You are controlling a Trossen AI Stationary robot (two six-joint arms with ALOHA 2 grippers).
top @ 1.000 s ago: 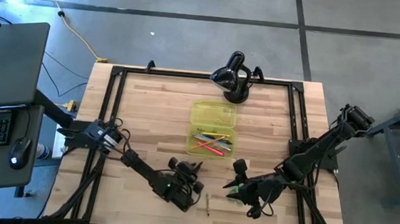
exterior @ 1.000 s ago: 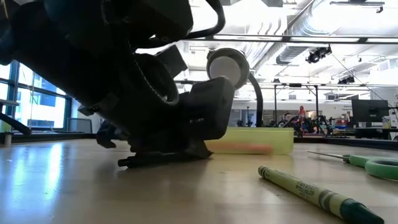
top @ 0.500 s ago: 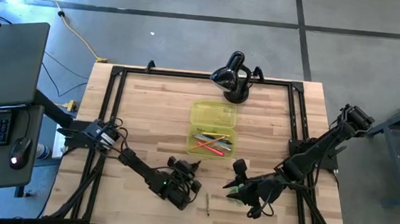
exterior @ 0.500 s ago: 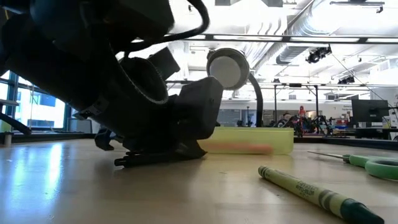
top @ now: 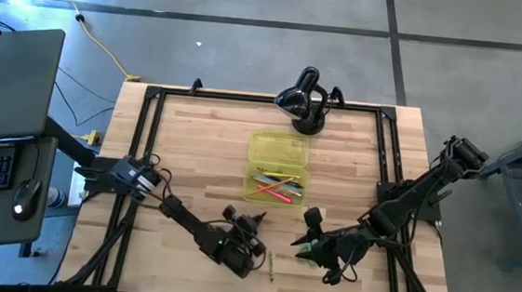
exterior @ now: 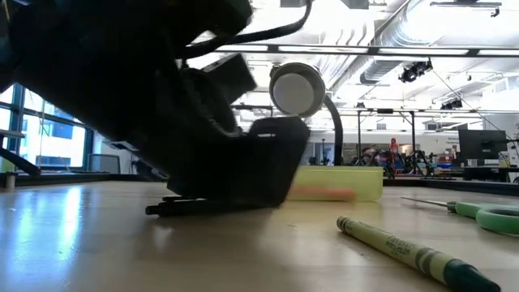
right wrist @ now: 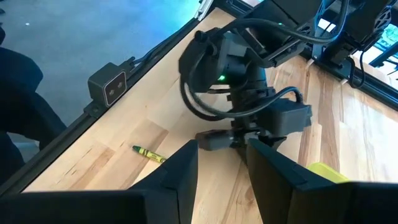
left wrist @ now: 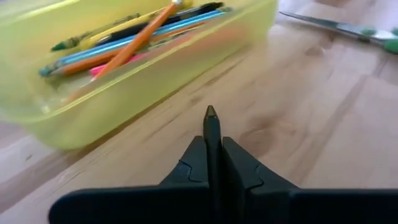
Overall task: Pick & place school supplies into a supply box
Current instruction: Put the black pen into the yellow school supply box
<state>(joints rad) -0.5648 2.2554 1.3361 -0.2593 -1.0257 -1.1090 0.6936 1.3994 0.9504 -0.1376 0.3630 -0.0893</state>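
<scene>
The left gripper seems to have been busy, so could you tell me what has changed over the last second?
The left gripper has closed its fingers on a thin dark pencil low over the table, just short of the supply box. The right gripper stayed open, and the green crayon and scissors have not moved.

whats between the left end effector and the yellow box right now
Only bare wooden table, as the left wrist view shows. The left end effector is clamped on a dark pencil whose tip points at the supply box, short of its wall.
</scene>
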